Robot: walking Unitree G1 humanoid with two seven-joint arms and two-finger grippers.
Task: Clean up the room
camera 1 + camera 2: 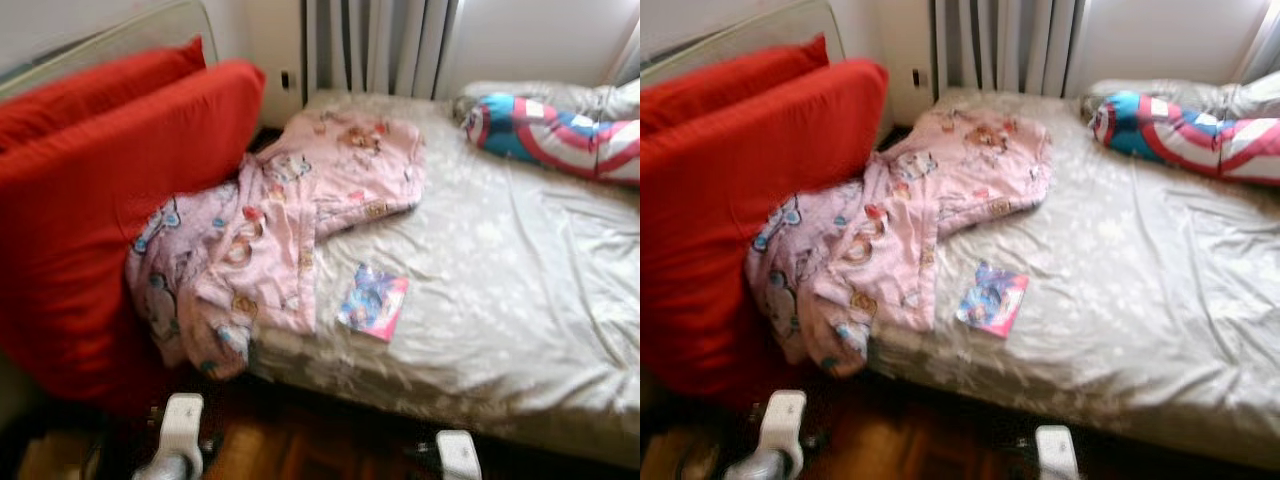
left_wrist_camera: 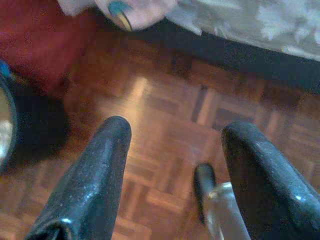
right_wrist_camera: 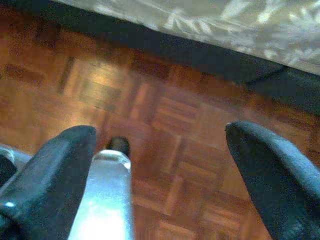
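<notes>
In the head views a pink printed blanket (image 1: 290,215) sprawls with its long axis running from 1 o'clock on the bed (image 1: 520,300) down to 7 o'clock, where it spills over the mattress edge against two red cushions (image 1: 90,200). A small colourful booklet (image 1: 373,302) lies at about 5 o'clock from the blanket, near the front edge, and a striped blue-red-white bundle (image 1: 560,130) rests at 2 o'clock. In the left wrist view the left gripper (image 2: 175,165) hangs with fingers spread over open parquet floor (image 2: 165,110) beside the bed's dark base, and in the right wrist view the right gripper (image 3: 160,165) likewise hangs spread apart, empty, above bare parquet.
</notes>
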